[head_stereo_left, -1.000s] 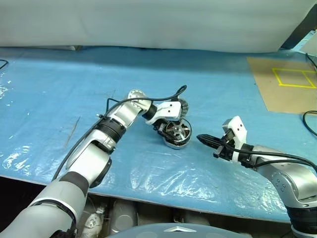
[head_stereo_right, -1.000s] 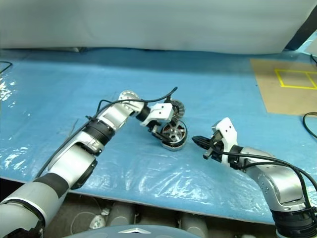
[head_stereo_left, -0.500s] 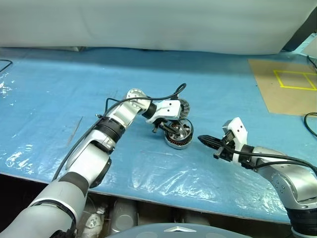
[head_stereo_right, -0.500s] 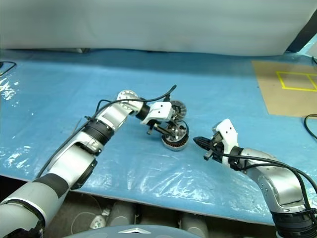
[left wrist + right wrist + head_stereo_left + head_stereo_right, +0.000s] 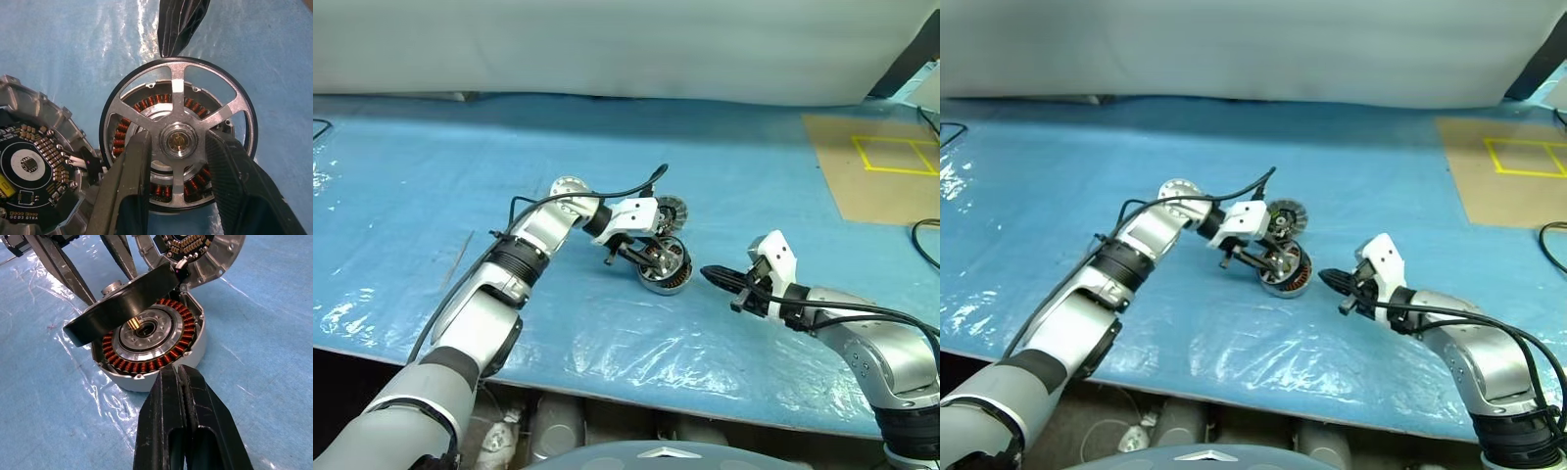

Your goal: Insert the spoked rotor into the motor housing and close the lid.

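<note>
- Fingers of the left gripper (image 5: 178, 161) pinch the hub of the spoked rotor (image 5: 178, 105), one black finger on each side of the brass centre.
- Right gripper (image 5: 180, 396) has its two black fingers pressed together, tips just beside the outer wall of the motor housing (image 5: 161, 362) and apart from it.
- Motor housing, a short silver can, rests on the table near the middle, between the two grippers; its ring of copper windings is exposed.
- Spoked rotor is tilted over the housing mouth: in the right wrist view one edge sits near the rim and the other edge is raised, so it is not seated flat.
- Lid (image 5: 34, 171), ribbed silver with a dark circuit board inside, stands open just beside the housing and is joined to it by thin wires.
- Blue plastic sheet (image 5: 431, 176), wrinkled and shiny in places, covers the table.
- Brown board (image 5: 871, 171) with a yellow taped square lies at the far right of the table.
- Pale wall (image 5: 607, 44) runs behind the table's far edge.
</note>
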Controlling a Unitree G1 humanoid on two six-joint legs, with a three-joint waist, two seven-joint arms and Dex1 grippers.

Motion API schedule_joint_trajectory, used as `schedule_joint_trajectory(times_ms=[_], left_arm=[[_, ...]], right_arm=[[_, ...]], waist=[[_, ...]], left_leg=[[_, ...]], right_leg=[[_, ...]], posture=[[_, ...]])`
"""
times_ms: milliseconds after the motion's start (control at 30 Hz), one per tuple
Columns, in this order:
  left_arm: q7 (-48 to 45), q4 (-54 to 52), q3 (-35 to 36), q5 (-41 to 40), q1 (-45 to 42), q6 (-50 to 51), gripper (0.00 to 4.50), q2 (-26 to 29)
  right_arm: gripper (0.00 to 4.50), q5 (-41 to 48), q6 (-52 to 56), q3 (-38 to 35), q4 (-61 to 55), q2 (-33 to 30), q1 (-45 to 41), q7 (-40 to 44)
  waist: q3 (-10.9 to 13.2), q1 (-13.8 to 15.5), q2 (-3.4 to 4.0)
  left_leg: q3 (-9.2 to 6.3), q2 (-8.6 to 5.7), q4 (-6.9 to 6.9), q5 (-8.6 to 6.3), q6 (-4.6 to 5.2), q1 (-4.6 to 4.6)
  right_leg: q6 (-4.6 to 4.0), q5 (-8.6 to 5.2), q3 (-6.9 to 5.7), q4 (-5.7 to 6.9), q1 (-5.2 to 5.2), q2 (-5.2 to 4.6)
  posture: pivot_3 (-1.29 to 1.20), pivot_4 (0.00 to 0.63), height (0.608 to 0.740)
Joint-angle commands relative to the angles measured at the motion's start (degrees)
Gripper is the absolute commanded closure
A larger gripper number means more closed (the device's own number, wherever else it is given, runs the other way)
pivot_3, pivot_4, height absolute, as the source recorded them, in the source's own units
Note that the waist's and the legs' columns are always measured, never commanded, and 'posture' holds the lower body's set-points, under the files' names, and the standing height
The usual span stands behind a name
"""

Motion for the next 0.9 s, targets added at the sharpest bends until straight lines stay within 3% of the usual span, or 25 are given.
schedule_joint_trajectory(times_ms=[33,433,633,900], left_arm=[[-0.4,-2.0,0.9,-1.1,0.0,0.9,3.15,0.1],[0.7,-0.2,-0.7,1.7,0.3,-1.3,3.15,0.3],[2.1,0.4,0.3,1.6,-0.8,-1.1,1.22,-0.4],[1.9,-2.8,3.3,-1.9,0.2,-1.0,1.22,0.3]], right_arm=[[4.5,-0.2,-1.0,-0.4,-0.5,0.0,-0.9,0.3],[4.5,-0.3,-0.3,-0.6,-0.8,-0.5,-1.3,0.2],[4.5,-0.3,-0.2,-0.3,-0.5,-0.4,-1.9,0.2],[4.5,0.0,-0.1,0.2,-0.6,0.2,-2.4,0.2]], waist=[[0.0,0.0,0.0],[0.0,0.0,0.0],[0.0,-0.1,0.0],[0.0,0.0,0.0]], left_leg=[[0.0,0.0,0.0,0.0,0.0,-0.03],[0.0,0.0,0.0,-0.01,-0.02,-0.07],[0.0,0.0,0.0,-0.01,-0.02,-0.08],[0.0,0.0,-0.01,-0.01,-0.01,-0.19]], right_leg=[[0.0,0.0,-0.01,-0.01,-0.02,0.0],[0.01,0.01,-0.02,-0.05,-0.04,0.0],[0.02,0.01,-0.02,-0.05,-0.06,0.0],[0.07,0.04,-0.03,-0.06,-0.14,0.0]], posture=[[0.0,0.15,0.74],[0.0,0.15,0.74],[0.0,0.15,0.74],[0.0,0.15,0.74]])
